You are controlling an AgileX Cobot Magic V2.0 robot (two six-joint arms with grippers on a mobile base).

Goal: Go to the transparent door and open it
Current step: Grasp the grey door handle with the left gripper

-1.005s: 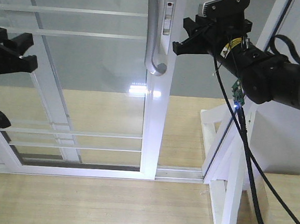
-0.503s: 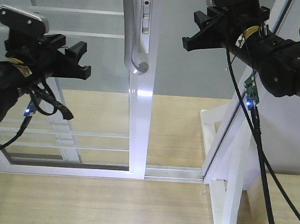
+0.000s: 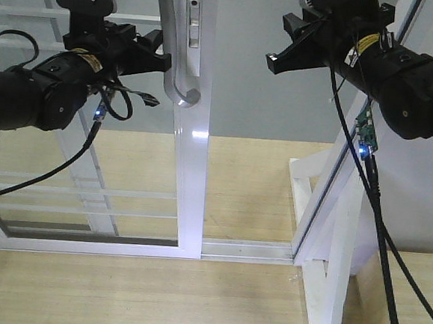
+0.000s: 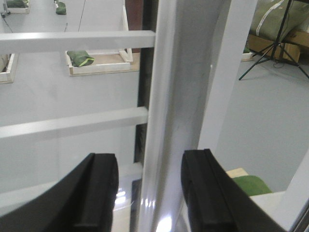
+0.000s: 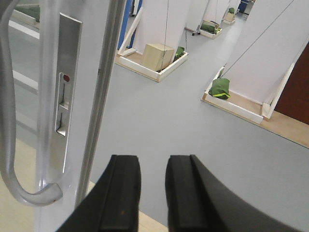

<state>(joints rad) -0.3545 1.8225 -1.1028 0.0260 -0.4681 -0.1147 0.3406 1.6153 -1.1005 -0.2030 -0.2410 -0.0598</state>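
Pale wood floor (image 3: pixel 116 289) fronts the door (image 3: pixel 189 175), standing centre-left. The left fingers (image 4: pixel 99 193) gape around its handle (image 4: pixel 169 145). The right fingers (image 5: pixel 120 193), slightly parted, hold nothing.

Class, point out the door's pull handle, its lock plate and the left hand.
pull handle (image 3: pixel 181 99): front view, its curved lower end.
lock plate (image 5: pixel 70 53): right wrist view, above its red dot.
left hand (image 4: pixel 150 169): left wrist view, midway between fingertips.

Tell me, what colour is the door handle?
Shiny silver-grey; the handle shows best in the right wrist view.
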